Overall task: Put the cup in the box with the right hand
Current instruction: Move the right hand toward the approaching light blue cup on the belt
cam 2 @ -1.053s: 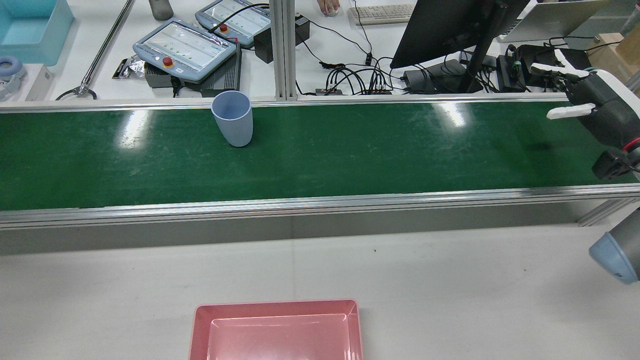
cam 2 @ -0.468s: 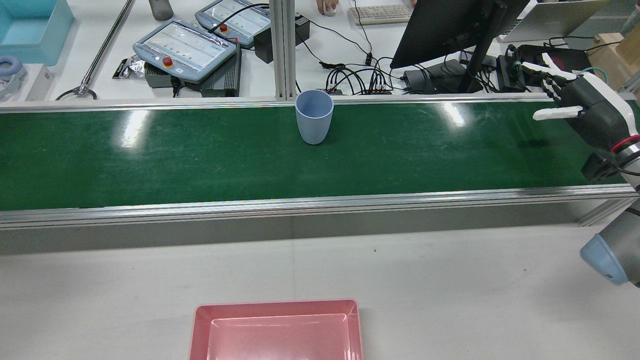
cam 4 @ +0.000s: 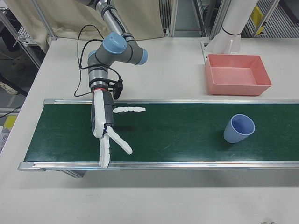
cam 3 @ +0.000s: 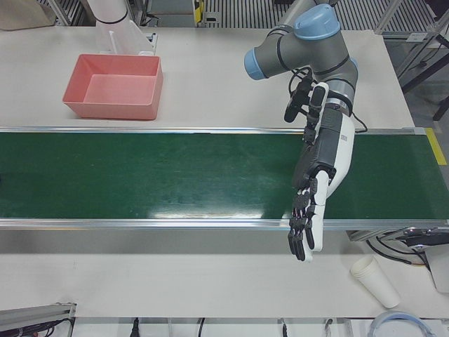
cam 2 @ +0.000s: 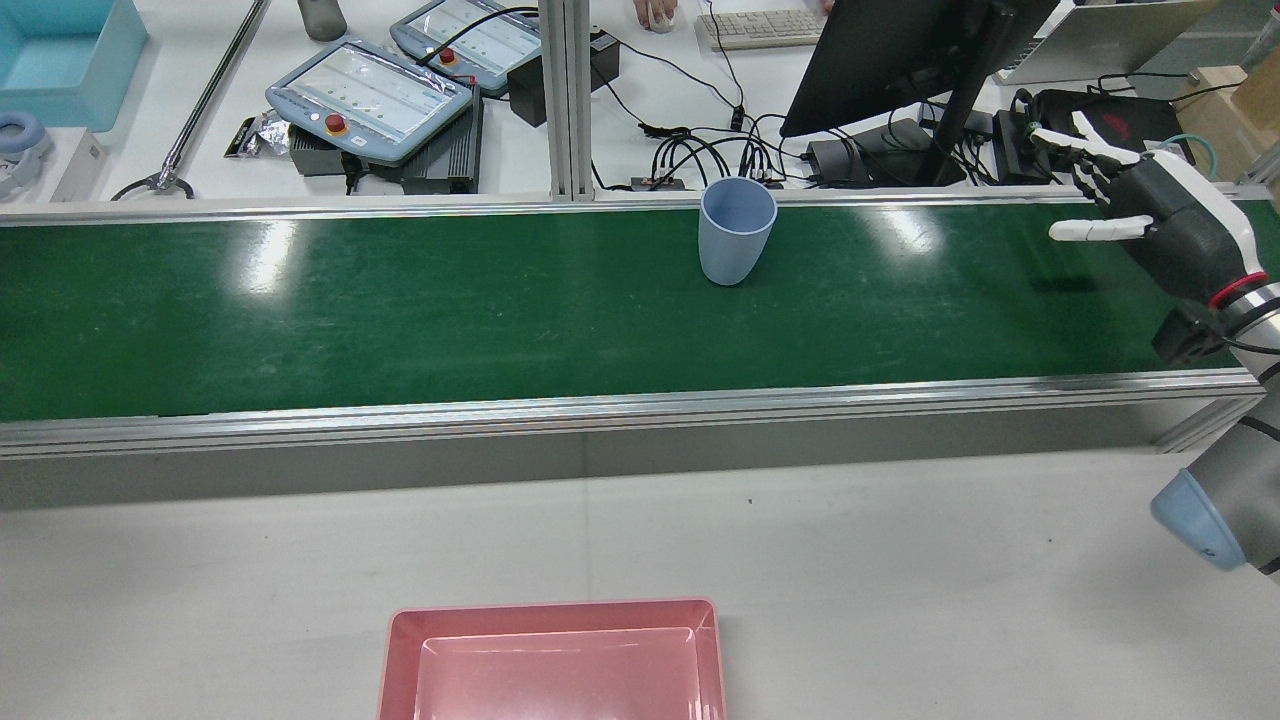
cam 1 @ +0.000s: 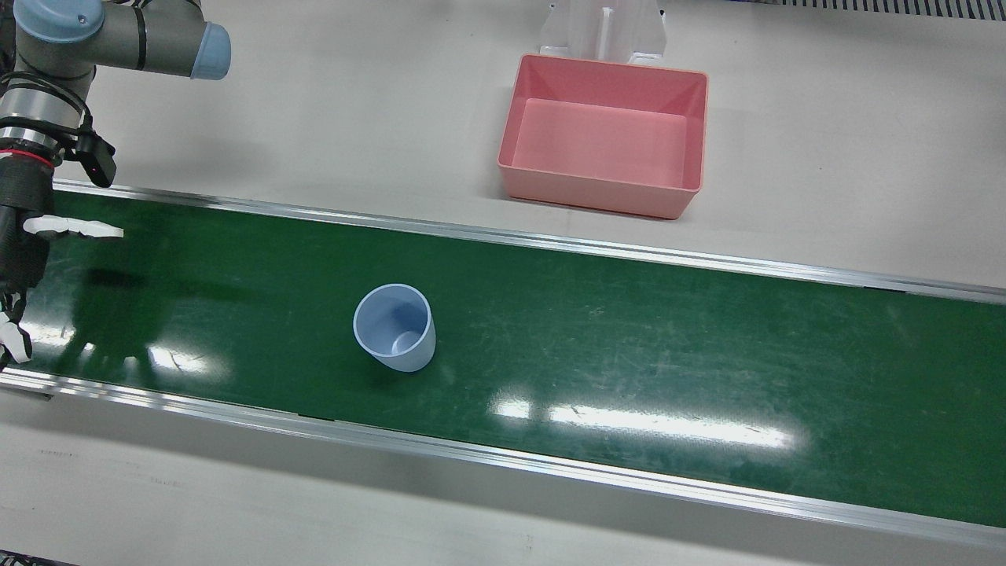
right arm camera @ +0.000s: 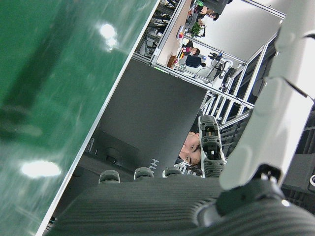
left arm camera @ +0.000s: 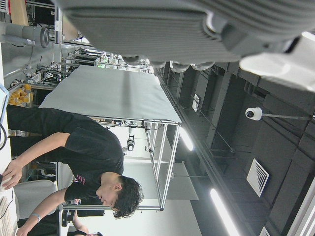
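Observation:
A light blue cup (cam 1: 393, 328) stands upright on the green conveyor belt (cam 1: 629, 330). It also shows in the rear view (cam 2: 737, 232) near the belt's far edge, and in the right-front view (cam 4: 238, 129). My right hand (cam 2: 1160, 225) is open, fingers spread, above the belt's right end in the rear view, well apart from the cup. It also shows in the front view (cam 1: 20, 259) and the right-front view (cam 4: 105, 123). The pink box (cam 1: 597, 192) sits empty on the white table beside the belt. My left hand (cam 3: 323, 165) is open and empty over the belt.
Aluminium rails edge the belt on both sides. Behind the belt in the rear view lie teach pendants (cam 2: 370, 100), cables and a monitor (cam 2: 900, 50). Stacked paper cups (cam 3: 375, 281) lie on the table near my left hand. The pink box also shows in the rear view (cam 2: 555, 612).
In the rear view the cup has travelled right along the belt, from left of centre to right of centre. My right hand has shifted slightly left and stays open.

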Controlling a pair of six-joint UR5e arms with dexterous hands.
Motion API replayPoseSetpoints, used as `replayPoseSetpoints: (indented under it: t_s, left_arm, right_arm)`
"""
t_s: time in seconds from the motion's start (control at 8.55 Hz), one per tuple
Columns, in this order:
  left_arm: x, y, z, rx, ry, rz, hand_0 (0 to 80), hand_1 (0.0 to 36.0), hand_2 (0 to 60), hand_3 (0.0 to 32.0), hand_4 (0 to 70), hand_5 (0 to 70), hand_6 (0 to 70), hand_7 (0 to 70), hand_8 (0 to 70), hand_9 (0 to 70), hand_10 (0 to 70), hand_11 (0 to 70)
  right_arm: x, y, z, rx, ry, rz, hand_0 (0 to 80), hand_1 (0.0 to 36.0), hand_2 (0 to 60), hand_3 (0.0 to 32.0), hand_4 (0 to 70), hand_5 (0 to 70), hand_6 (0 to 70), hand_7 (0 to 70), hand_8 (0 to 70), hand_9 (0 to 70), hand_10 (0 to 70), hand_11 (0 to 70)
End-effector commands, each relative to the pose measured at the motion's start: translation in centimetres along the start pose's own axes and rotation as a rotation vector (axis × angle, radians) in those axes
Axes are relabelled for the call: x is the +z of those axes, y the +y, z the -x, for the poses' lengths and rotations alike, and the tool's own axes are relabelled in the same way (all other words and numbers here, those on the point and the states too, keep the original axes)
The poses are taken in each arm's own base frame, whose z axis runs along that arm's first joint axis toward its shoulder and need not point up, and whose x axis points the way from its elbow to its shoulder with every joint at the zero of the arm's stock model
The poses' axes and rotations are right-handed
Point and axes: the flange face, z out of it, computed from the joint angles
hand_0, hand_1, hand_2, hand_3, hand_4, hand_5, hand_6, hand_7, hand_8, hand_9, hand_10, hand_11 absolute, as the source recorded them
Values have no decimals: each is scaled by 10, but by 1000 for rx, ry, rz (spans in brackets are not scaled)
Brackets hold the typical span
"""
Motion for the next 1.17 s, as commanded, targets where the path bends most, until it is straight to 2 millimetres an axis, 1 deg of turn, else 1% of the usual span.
replayPoseSetpoints:
  t_s: [0.0, 0.12, 0.23, 0.35, 0.47, 0.59, 0.7, 0.82, 0.94, 1.05]
  left_arm:
    - [0, 0, 1, -1, -1, 0, 0, 0, 0, 0, 0, 0, 0, 0, 0, 0, 0, 0]
    - [0, 0, 1, -1, -1, 0, 0, 0, 0, 0, 0, 0, 0, 0, 0, 0, 0, 0]
    - [0, 0, 0, 0, 0, 0, 0, 0, 0, 0, 0, 0, 0, 0, 0, 0, 0, 0]
    - [0, 0, 0, 0, 0, 0, 0, 0, 0, 0, 0, 0, 0, 0, 0, 0, 0, 0]
    - [0, 0, 0, 0, 0, 0, 0, 0, 0, 0, 0, 0, 0, 0, 0, 0, 0, 0]
    - [0, 0, 1, -1, -1, 0, 0, 0, 0, 0, 0, 0, 0, 0, 0, 0, 0, 0]
    - [0, 0, 1, 0, -1, 0, 0, 0, 0, 0, 0, 0, 0, 0, 0, 0, 0, 0]
    - [0, 0, 0, 0, 0, 0, 0, 0, 0, 0, 0, 0, 0, 0, 0, 0, 0, 0]
    - [0, 0, 1, -1, -1, 0, 0, 0, 0, 0, 0, 0, 0, 0, 0, 0, 0, 0]
    - [0, 0, 0, 0, 0, 0, 0, 0, 0, 0, 0, 0, 0, 0, 0, 0, 0, 0]
  right_arm:
    - [0, 3, -6, 3, 11, 5, 494, 91, 0, 72, 85, 35, 0, 0, 0, 0, 0, 0]
    - [0, 3, -6, 3, 13, 5, 478, 127, 103, 46, 58, 34, 0, 0, 0, 0, 0, 0]
    - [0, 4, -8, 4, 15, 8, 490, 101, 25, 46, 85, 34, 0, 0, 0, 0, 0, 0]
    - [0, 5, -8, 5, 16, 9, 493, 92, 0, 54, 92, 34, 0, 0, 0, 0, 0, 0]
    - [0, 5, -10, 4, 19, 10, 492, 91, 0, 50, 92, 34, 0, 0, 0, 0, 0, 0]
    - [0, 6, -13, 3, 25, 11, 485, 110, 53, 48, 73, 34, 0, 0, 0, 0, 0, 0]
    - [0, 8, -18, 3, 35, 15, 492, 92, 0, 52, 92, 34, 0, 0, 0, 0, 0, 0]
    - [0, 11, -22, 4, 41, 19, 477, 128, 108, 40, 57, 33, 0, 0, 0, 0, 0, 0]
    - [0, 11, -24, 3, 44, 21, 487, 101, 26, 36, 90, 33, 0, 0, 0, 0, 0, 0]
    - [0, 9, -27, 3, 49, 16, 491, 92, 0, 28, 105, 33, 0, 0, 0, 0, 0, 0]
